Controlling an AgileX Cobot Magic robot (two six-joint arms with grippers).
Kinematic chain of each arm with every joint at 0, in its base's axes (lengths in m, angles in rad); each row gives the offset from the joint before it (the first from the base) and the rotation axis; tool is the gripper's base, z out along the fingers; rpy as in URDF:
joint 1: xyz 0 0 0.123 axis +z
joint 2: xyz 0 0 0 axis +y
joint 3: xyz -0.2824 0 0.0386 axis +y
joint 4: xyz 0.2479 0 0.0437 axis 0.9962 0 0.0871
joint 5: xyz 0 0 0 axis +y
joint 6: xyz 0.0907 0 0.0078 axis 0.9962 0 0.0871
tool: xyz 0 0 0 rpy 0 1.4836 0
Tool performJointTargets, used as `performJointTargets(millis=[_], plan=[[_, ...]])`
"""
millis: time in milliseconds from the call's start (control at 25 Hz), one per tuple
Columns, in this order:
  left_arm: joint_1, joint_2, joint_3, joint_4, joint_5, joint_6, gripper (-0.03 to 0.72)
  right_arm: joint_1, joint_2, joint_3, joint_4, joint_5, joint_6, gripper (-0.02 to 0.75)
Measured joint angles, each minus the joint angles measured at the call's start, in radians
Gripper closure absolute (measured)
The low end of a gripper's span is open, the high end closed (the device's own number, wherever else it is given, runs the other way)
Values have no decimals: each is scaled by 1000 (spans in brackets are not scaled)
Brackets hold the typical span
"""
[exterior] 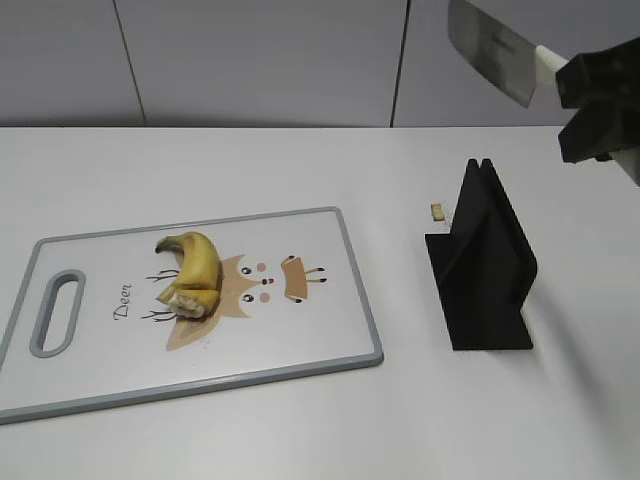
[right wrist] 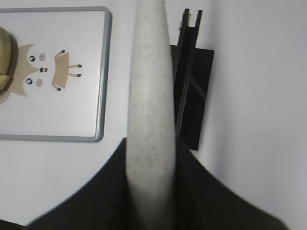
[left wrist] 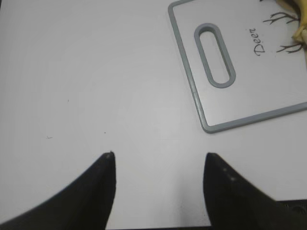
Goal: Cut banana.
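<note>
Closest to you on the white bench (exterior: 300, 430), the grey-rimmed cutting board (exterior: 300, 340) with the deer cartoon carries the banana (exterior: 192, 272): it lies curved on the board's middle, dark stem end away from you, pale cut end nearer. Right of the board you've got the black knife stand (exterior: 485, 265), with a tiny pale crumb (exterior: 437, 210) just behind it. Your left claw (left wrist: 158, 165) hangs spread over bare bench beside the board's handle slot. Up high at the far right, your right claw (exterior: 590, 90) pinches the knife (exterior: 492, 48), well apart from the banana.
</note>
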Motion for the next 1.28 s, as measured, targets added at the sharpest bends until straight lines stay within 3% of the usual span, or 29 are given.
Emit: performJointTargets(millis=[240,640,1280], plan=[[0,-188,135,-18,-25,0,135,0,-19,80,-48,-42,116,561],[0,-498,141,-25,-25,-13,135,0,-19,132,-49,-51,158,561],[0,-495,147,-25,-22,-38,135,0,71,152,-20,-74,162,561]])
